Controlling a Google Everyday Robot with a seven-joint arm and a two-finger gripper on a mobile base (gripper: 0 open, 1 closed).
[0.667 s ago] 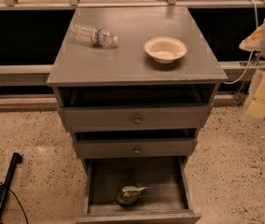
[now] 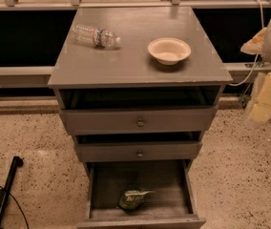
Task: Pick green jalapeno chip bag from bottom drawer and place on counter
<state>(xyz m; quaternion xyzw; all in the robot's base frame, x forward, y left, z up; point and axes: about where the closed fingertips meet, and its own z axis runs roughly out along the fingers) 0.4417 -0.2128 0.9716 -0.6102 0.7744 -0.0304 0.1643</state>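
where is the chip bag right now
The green chip bag lies in the open bottom drawer, near its front edge, low in the middle of the camera view. The gripper hangs at the view's right edge, well apart from it.

I couldn't read any text. The green jalapeno chip bag [image 2: 134, 199] in the bottom drawer [image 2: 96, 187] had pale print, illegible. The water bottle [image 2: 96, 36] label was unreadable too. The gripper [image 2: 263, 104] was at frame right, beside the counter [image 2: 126, 63].
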